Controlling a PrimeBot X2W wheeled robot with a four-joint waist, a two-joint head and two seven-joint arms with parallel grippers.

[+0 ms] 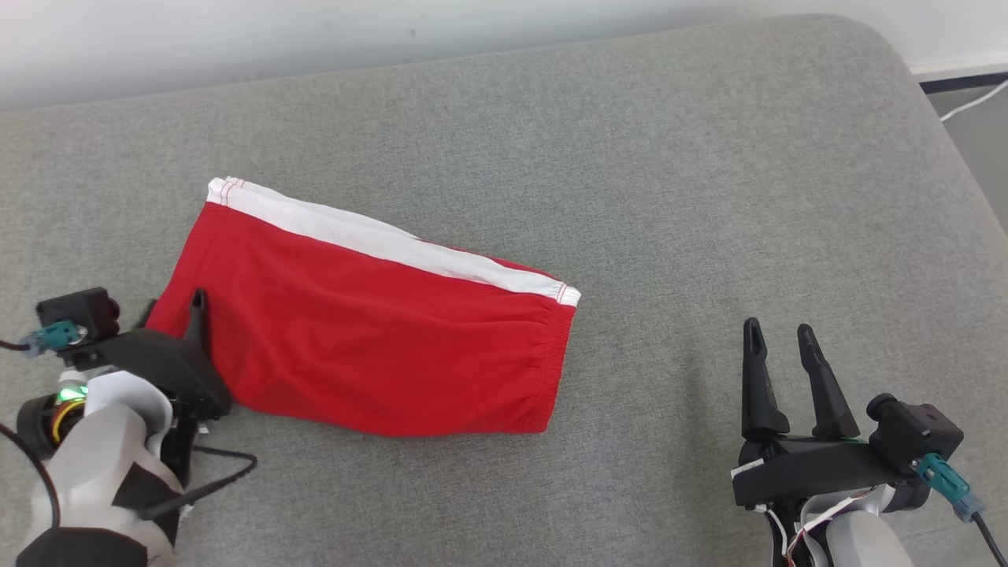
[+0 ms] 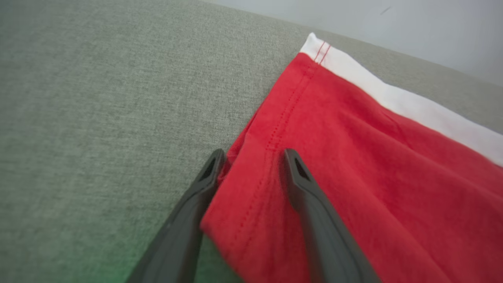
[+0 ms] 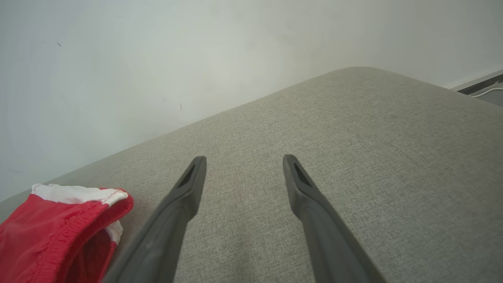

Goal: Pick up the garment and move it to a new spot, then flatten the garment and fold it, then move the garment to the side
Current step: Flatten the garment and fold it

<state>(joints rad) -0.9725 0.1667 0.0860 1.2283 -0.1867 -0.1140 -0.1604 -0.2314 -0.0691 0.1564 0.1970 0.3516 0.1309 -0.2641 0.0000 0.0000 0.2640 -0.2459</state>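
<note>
At the near left corner of a grey cushion (image 1: pixel 630 157), the robot's left gripper (image 2: pixel 254 156) straddles the stitched hem (image 2: pixel 275 129) of the garment (image 1: pixel 362 339), one dark finger alongside the cloth's edge and the other lying on top of the red fabric. Its jaws stand apart with the hem between them, not yet pinched onto it. At the near right, the right gripper (image 1: pixel 780 331) hangs over bare upholstery with its jaws spread wide, holding nothing and well apart from the cloth. Between and beyond them the garment lies left of centre on the cushion, a compact red shape that looks doubled over. A white band (image 1: pixel 378 236) runs along its far side and a gathered edge (image 1: pixel 555 370) faces the right gripper. It lies fairly flat, with only shallow creases, so the flattening and folding look done, and the step in hand appears to be taking hold for the move to the side. The next move calls for the left jaws to close on every layer at that hem and not on the top one alone, or the fold may fall open when the cloth is lifted or dragged. No box, bin or basket is in sight, and the cushion alone bears the cloth. Farther back stands a pale wall (image 1: pixel 315 31), and a white cable (image 1: pixel 976 98) lies on the floor at far right.
</note>
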